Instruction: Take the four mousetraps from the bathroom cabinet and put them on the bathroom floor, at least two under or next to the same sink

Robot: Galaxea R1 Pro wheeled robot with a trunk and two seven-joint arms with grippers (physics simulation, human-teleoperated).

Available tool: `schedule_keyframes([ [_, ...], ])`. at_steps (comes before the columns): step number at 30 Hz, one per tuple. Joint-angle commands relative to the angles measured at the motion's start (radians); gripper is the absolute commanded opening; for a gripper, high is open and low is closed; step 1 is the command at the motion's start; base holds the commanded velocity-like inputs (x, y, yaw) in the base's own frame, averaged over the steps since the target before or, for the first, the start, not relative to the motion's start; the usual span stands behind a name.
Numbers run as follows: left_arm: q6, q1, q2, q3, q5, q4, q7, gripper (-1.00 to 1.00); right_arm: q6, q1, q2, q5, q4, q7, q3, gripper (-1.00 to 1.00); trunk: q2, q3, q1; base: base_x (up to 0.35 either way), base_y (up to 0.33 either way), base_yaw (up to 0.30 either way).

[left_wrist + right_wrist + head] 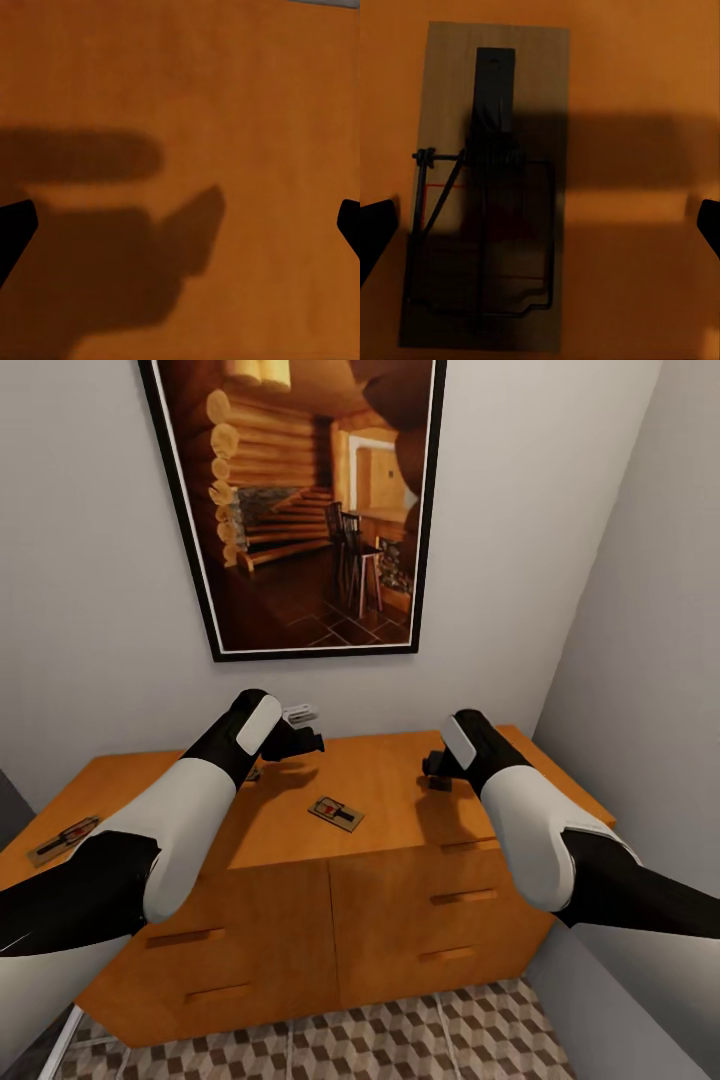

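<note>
right gripper (437, 768) is hanging with fingers spread wide over a mousetrap (487, 195) lying flat on the cabinet (400, 760) tabletop, so I'd be centering over the board before dropping straight down and closing; left gripper (300, 740) is hovering open too, holding nothing.

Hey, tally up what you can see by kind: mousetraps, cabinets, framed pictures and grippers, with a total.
mousetraps: 3 clearly seen
cabinet: 1
framed picture: 1
grippers, the left gripper and the right gripper: 2
Total: 7
</note>
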Motion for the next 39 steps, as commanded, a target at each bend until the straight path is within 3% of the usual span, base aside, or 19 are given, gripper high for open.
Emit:
schedule_keyframes([
  [1, 0.0, 0.0, 0.0, 0.0, 0.0, 0.0, 0.0, 1.0, 0.0, 0.001, 0.0, 0.0, 0.0, 0.0, 0.0, 1.0, 0.0, 0.0, 0.0, 0.0, 0.0, 0.0],
  [11, 0.0, 0.0, 0.0, 0.0, 0.0, 0.0, 0.0, 1.0, -0.002, 0.003, 0.001, 0.001, 0.016, 0.001, 0.0, 1.0, 0.0, 0.0, 0.0, 0.0, 0.0, 0.0],
  [12, 0.0, 0.0, 0.0, 0.0, 0.0, 0.0, 0.0, 1.0, -0.002, 0.003, 0.001, 0.001, 0.017, 0.001, 0.0, -1.0, 0.0, 0.0, 0.0, 0.0, 0.0, 0.0],
  [34, -0.001, 0.0, 0.001, 0.002, 0.0, 0.015, 0.0, 1.0, -0.018, 0.032, 0.0, 0.001, 0.008, 0.012, -0.002, -1.0, 0.0, 0.0, 0.0, 0.0, 0.0, 0.0],
  [39, -0.025, 0.0, 0.002, 0.002, 0.0, 0.045, 0.0, 1.0, 0.013, 0.032, -0.007, 0.0, -0.001, 0.125, -0.002, -1.0, 0.0, 0.0, 0.0, 0.0, 0.0, 0.0],
])
